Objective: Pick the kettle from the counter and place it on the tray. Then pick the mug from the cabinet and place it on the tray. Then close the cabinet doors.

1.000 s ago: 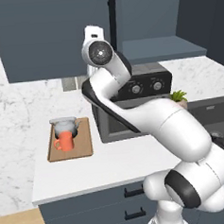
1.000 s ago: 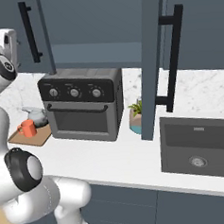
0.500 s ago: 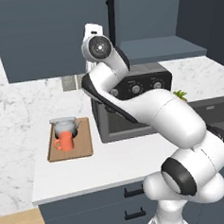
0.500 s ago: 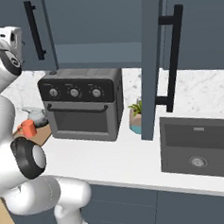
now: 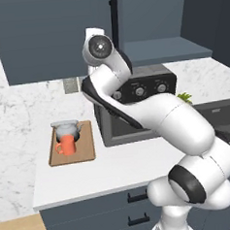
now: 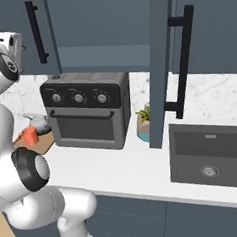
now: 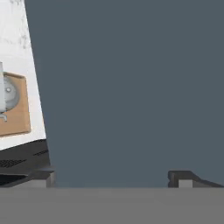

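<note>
Cabinet door [image 7: 131, 87] faces the wide-open tool [image 7: 116, 177] closely.

Even, flat rendered light in my views, no glare. Soft shadow under oven [image 5: 136, 110] on countertop [image 5: 111, 170]. Cabinet door [image 7: 131, 87] before my wrist camera dull, featureless. Edges slightly soft, low resolution; no lens distortion.

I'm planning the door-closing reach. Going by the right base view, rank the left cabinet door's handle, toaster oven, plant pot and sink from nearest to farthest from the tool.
From the open tool, raised at the left of the right base view:
1. Left door handle, just beside it.
2. Toaster oven, below and to the right.
3. Plant pot, past the oven.
4. Sink, far right.
</note>
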Motion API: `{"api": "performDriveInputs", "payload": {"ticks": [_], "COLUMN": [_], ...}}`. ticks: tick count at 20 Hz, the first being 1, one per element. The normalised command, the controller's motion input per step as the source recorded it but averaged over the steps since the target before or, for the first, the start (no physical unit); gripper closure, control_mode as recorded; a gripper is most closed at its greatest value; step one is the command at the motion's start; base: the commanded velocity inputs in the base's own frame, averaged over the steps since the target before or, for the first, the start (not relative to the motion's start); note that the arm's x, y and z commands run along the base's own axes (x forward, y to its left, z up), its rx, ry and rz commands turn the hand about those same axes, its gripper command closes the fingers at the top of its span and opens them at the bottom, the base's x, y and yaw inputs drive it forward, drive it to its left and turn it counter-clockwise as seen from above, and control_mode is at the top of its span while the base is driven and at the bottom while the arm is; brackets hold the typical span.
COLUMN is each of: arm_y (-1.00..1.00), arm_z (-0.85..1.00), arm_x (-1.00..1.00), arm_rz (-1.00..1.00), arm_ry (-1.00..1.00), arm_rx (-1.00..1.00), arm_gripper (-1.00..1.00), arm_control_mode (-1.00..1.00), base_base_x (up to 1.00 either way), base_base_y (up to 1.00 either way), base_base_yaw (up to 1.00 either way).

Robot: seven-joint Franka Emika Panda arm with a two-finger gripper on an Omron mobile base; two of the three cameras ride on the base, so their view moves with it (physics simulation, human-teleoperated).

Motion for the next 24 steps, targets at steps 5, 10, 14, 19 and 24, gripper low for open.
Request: {"api": "performDriveInputs", "payload": {"ticks": [5, 10, 14, 19, 24], "arm_y": [0.10, -0.03, -0.23, -0.48, -0.87], "arm_z": [-0.93, -0.41, 0.18, -0.09, -0.42], "arm_x": [-0.02, -0.64, -1.00, -0.83, -0.70], "arm_rz": [-0.01, -0.01, -0.06, -0.16, -0.26], "arm_ry": [0.09, 0.01, -0.20, -0.03, -0.15], "arm_rx": [-0.08, 0.01, 0.19, 0.23, 0.26], "arm_gripper": [-1.00, -1.00, -1.00, -1.00, -1.00], "arm_control_mode": [-1.00, -1.00, -1.00, -1.00, -1.00], "base_base_x": [0.00, 0.00, 0.00, 0.00, 0.00], "base_base_y": [0.00, 0.00, 0.00, 0.00, 0.00], "base_base_yaw": [0.00, 0.00, 0.00, 0.00, 0.00]}}
